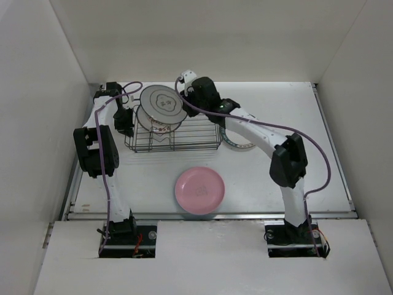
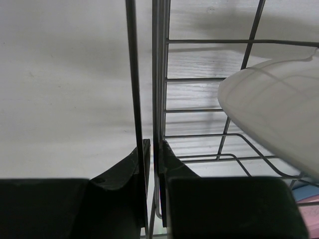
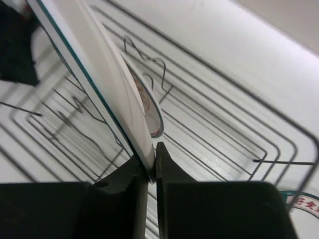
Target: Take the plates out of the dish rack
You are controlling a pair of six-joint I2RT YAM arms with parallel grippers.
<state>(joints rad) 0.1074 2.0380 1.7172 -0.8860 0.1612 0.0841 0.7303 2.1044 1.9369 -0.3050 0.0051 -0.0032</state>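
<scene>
Plates sit in four places. A pale plate with a line drawing point(image 1: 163, 101) point(image 3: 102, 74) is held up, tilted, over the left part of the dish rack point(image 1: 184, 136) point(image 2: 199, 79) point(image 3: 224, 114). Whether its lower edge is free of the wires I cannot tell. Under it a white plate with reddish marks point(image 1: 153, 125) point(image 3: 152, 112) stands among the rack's dividers near the left end. A pink plate point(image 1: 200, 190) lies flat on the table point(image 1: 295, 123) in front of the rack, well apart from it. A teal-rimmed plate point(image 1: 236, 143) point(image 3: 305, 203) lies just beside the rack's right end, partly covered by the right arm.

The right gripper point(image 1: 184, 95) point(image 3: 152, 160) reaches in from the right and pinches the rim of the pale plate between its fingers – the wrist view shows the thin teal-edged rim running straight into the narrow gap. The left gripper point(image 1: 127, 121) point(image 2: 152, 147) is at the rack's left end, its fingers pressed together on an upright wire of the end wall, with the pale plate's underside curving in at the right of that view.
</scene>
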